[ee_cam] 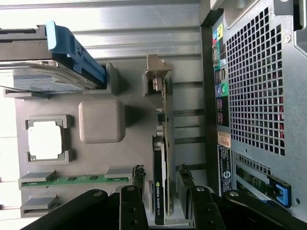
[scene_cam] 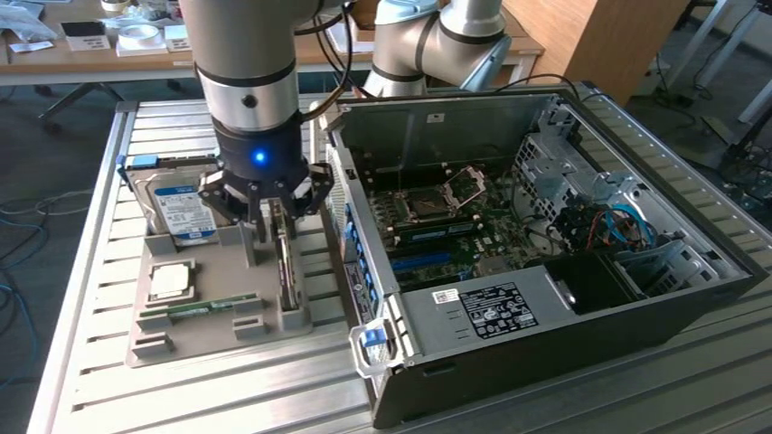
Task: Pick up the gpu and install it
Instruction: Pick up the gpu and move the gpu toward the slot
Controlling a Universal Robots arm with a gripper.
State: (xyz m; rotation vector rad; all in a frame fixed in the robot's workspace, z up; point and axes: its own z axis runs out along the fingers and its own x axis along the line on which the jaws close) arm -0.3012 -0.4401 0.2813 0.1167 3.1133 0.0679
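- The gpu [scene_cam: 287, 271] [ee_cam: 159, 163] stood on its long edge in a slot of the grey holder tray [scene_cam: 181, 348] [ee_cam: 136, 143], on the side of the tray nearest the computer case [scene_cam: 579, 348] [ee_cam: 259, 81].
- In the wrist view the card's dark shroud with its green-lettered label faced the camera edge-on, and its metal end bracket sat at the far end, against a grey upright of the tray.
- The gripper [scene_cam: 275, 231] [ee_cam: 160, 175] hung directly over the card with its jaws partly open.
- One of the fingers [ee_cam: 139, 173] was on each side of the card, with a gap visible between each finger and the card, so the claw held nothing.
- A square grey block [ee_cam: 101, 120] rose from the tray just beside the card.
- The hard drive [scene_cam: 179, 210] [ee_cam: 43, 79], with a blue-and-white label and a blue clip, stood upright at the tray's far end, towards the exterior view's left of the gripper.
- A silver processor chip [scene_cam: 169, 282] [ee_cam: 45, 140] lay flat in its own recess, and the green memory stick [scene_cam: 199, 307] [ee_cam: 72, 180] lay in a narrow slot near it.
- The case lay on its side, open, with the motherboard [scene_cam: 447, 217] exposed, to the exterior view's right of the tray.
- Tray and case both rested on a slatted metal table [scene_cam: 241, 398].
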